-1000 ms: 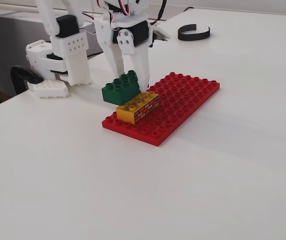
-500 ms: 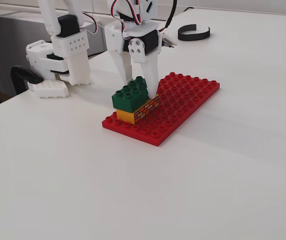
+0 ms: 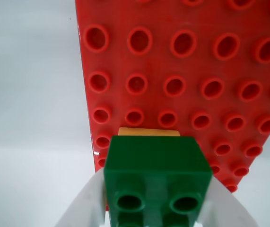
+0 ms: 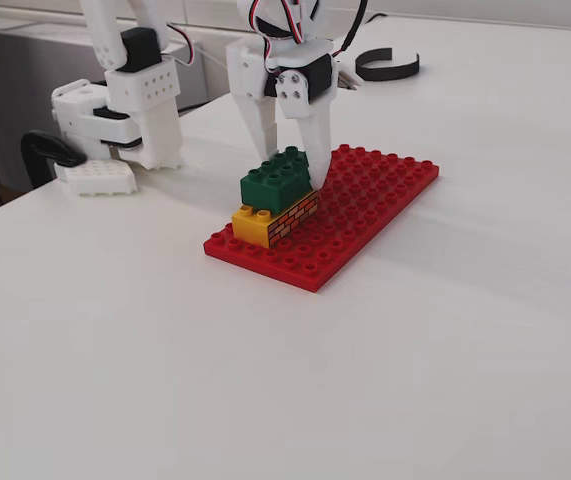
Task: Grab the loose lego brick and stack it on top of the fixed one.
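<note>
Fixed view: white arm comes down from the top edge, wrist roughly vertical, gripper pointing straight down w/ both white fingers flanking the green brick. One finger sits on the brick's left side, other on its right side next to the red baseplate. Jaws are clamped on the green brick; finger tips touch its sides in both views.

Wrist view: gripper enters from the bottom edge, white fingers angled in a V on either side of the green brick, which fills the lower centre, two studs showing at bottom.

Green brick is over the yellow brick, shifted toward the back so the yellow brick's front studs stay uncovered. Whether it's fully pressed down can't be told. Yellow brick w/ brown wall pattern stands on the baseplate near its left front corner, fixed view. In wrist view only a thin yellow strip peeks out past the green brick's far edge, baseplate beyond.

Around: white table; second white arm base at upper left, well apart from the plate; black curved part on the table at the back. Nothing lies between gripper and bricks.
</note>
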`<state>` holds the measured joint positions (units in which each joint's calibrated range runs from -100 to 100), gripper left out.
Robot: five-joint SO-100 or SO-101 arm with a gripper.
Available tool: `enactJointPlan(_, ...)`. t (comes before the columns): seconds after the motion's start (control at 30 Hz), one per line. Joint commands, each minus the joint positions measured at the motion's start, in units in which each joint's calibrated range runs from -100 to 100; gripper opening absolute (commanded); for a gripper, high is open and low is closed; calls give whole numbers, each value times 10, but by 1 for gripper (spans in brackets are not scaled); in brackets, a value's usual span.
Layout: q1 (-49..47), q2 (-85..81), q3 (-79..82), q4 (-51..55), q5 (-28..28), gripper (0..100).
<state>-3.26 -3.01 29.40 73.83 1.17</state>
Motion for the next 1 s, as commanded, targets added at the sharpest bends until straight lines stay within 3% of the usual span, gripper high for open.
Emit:
enactJointPlan(0.0, 1, -5, 4, 1, -1, 8)
enactJointPlan(0.83, 37, -5, 24, -7, 4, 9)
enactJointPlan(0.97, 39, -5, 24, -9, 4, 17)
